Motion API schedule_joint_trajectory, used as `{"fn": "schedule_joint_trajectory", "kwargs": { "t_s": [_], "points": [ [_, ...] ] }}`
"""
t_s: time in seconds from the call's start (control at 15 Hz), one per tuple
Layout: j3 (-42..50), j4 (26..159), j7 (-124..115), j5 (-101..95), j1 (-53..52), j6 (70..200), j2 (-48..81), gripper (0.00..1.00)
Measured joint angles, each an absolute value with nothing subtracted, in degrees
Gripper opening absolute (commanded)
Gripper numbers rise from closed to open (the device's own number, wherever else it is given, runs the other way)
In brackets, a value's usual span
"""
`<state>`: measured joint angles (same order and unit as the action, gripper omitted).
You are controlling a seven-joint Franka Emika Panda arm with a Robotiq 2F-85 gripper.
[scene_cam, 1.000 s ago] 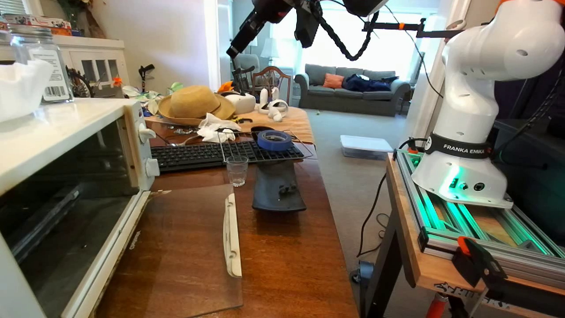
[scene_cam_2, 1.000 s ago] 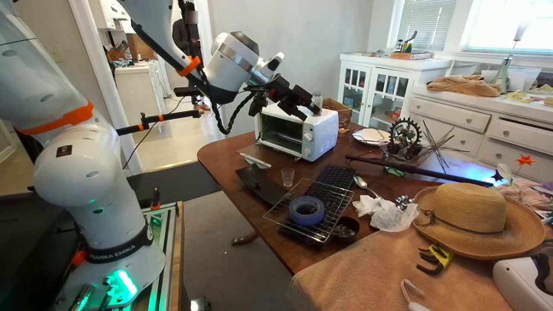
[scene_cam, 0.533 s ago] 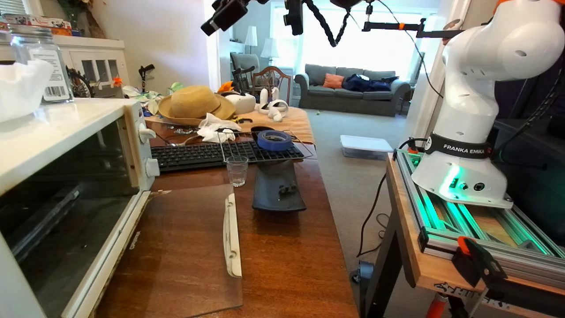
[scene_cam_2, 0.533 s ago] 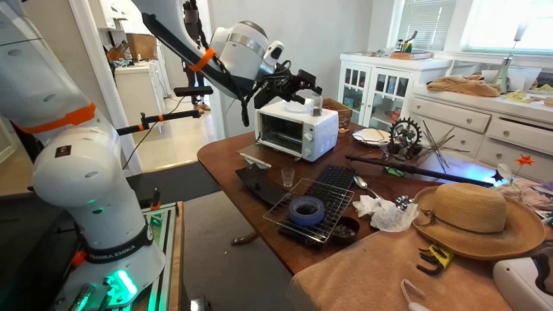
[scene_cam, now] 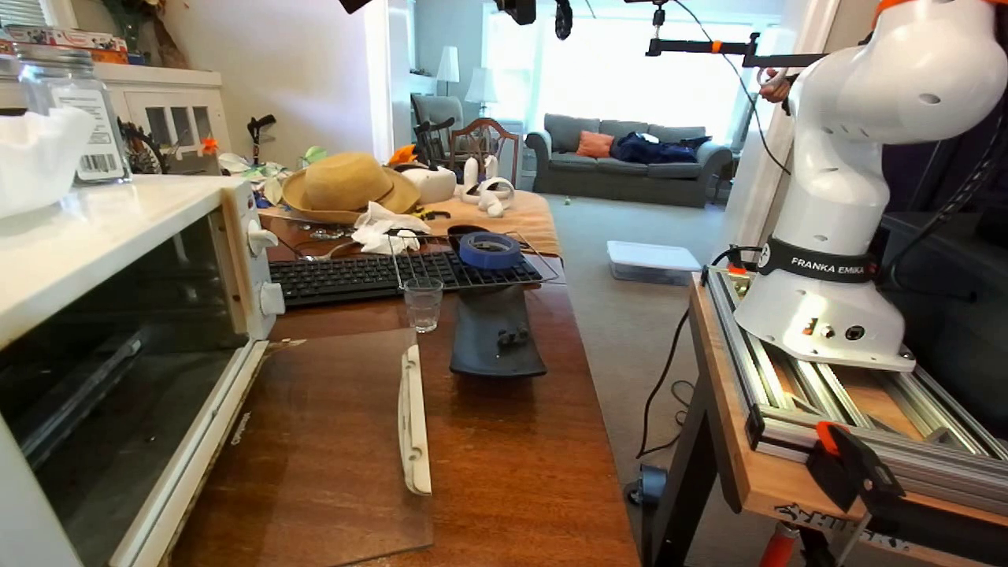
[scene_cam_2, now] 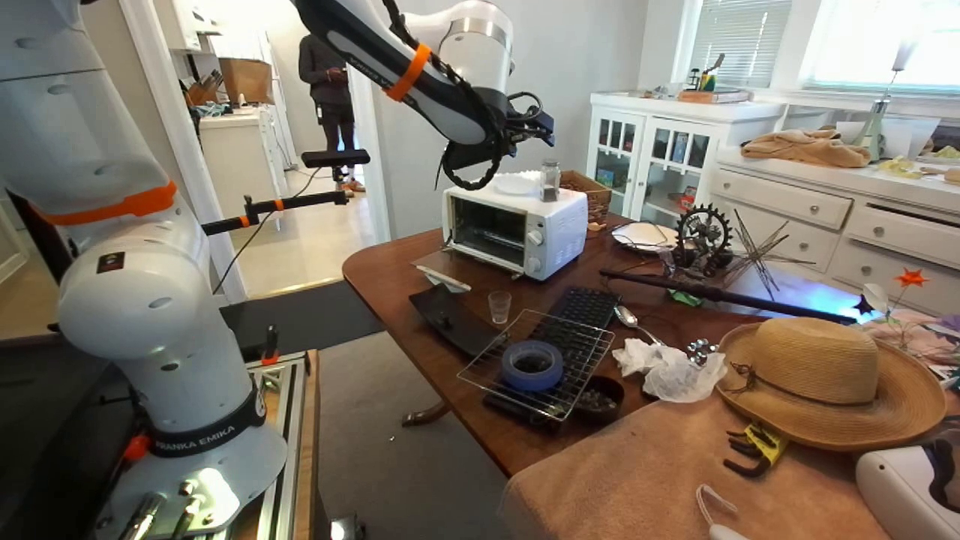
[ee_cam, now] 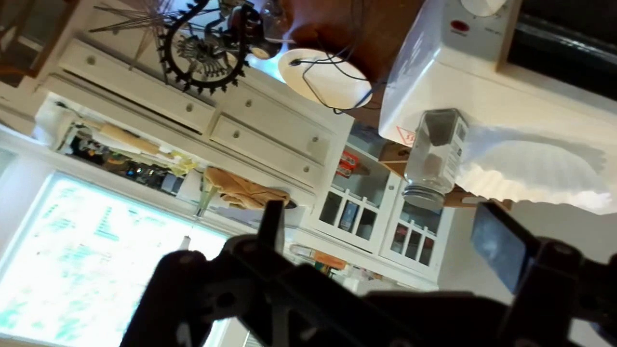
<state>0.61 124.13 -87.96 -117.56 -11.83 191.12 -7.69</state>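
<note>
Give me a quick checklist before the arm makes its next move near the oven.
1. Gripper open: ok, nothing held.
2. Gripper clear of jar: ok, not touching.
3. Jar upright on the oven, lid on: ok.
4. Free space around jar: not ok, a white dish stands close beside it.
5. Oven door shut: not ok, it is folded down open.
6. How full the jar is: partly full.

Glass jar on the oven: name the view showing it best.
The wrist view: the glass jar appears large and whole, lid included. Exterior views show it either partly behind a white dish, or unobstructed but small.
</note>
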Motion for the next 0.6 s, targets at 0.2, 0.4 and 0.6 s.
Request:
{"fn": "schedule_joint_trajectory", "kwargs": {
  "t_s": [0.2,0.4,0.6],
  "points": [
    [4.16,122.28,-87.27,-117.52,-10.92,197.3,-3.77,1.0],
    [4.6,121.33,-86.93,-117.45,-10.61,198.13,-1.45,1.0],
    [4.27,121.32,-86.0,-117.75,-10.83,198.12,-1.31,1.0]
  ]
}}
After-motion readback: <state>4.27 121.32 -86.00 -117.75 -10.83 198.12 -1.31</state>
